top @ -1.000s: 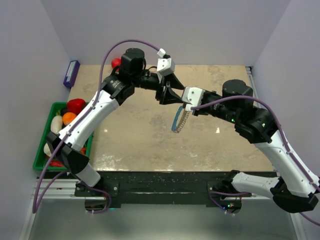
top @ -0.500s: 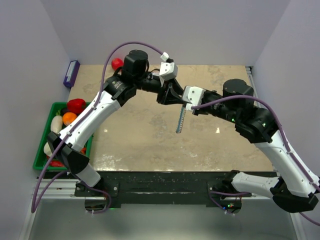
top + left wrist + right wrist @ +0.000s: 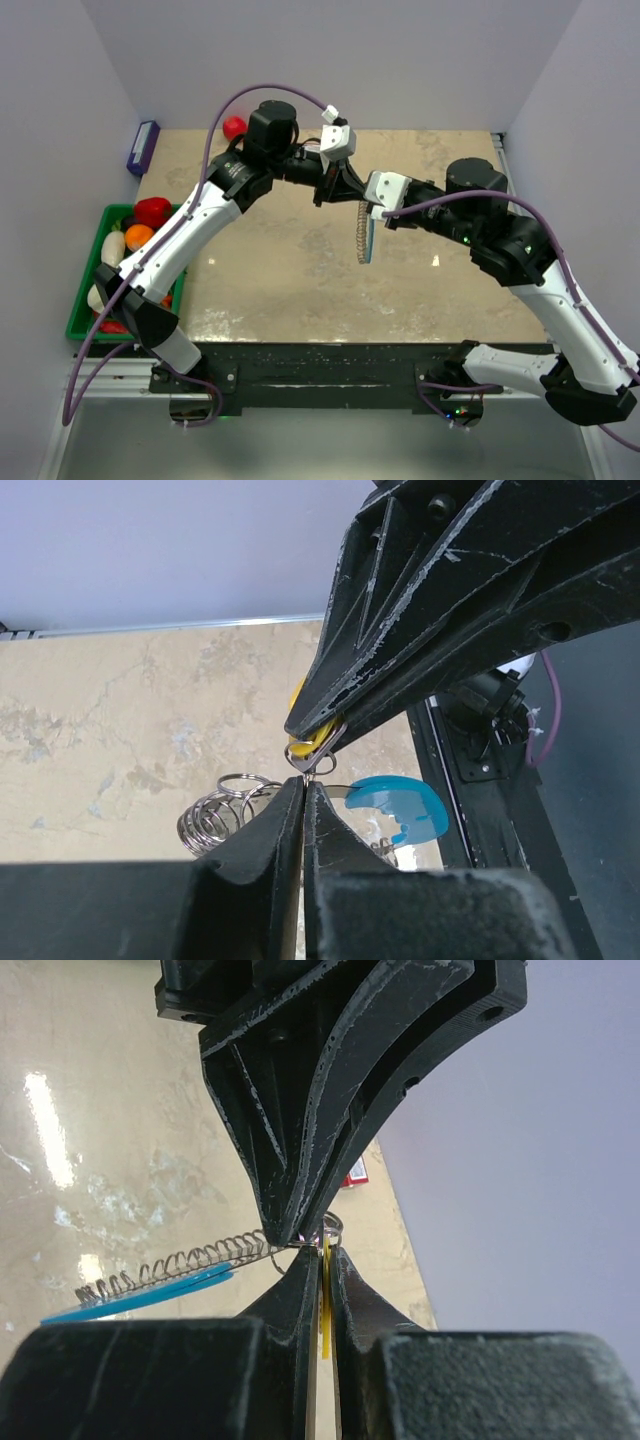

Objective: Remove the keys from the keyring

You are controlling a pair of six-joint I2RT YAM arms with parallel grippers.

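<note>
Brass-yellow shows between the fingers of the right pincer (image 3: 322, 1252): the key (image 3: 325, 1310) is clamped flat there, edge-on to that wrist camera. The left pincer (image 3: 303, 783) meets it tip to tip, its fingers drawn together on the thin wire link where the keyring (image 3: 365, 238) joins the key.

The grip looks chosen so that each arm owns one part. With the key fixed in one pincer and the ring's wire pinched in the other, a pull or twist between them should work the key along the wire and off.

Both are held up in the air over the middle of the bench (image 3: 260, 285). The loop's silvery coil and light-blue segment hang slack just below the two tips, apparently clear of the surface. The key itself sits right at the meeting point, touching the right fingers and just beside the left ones.
</note>
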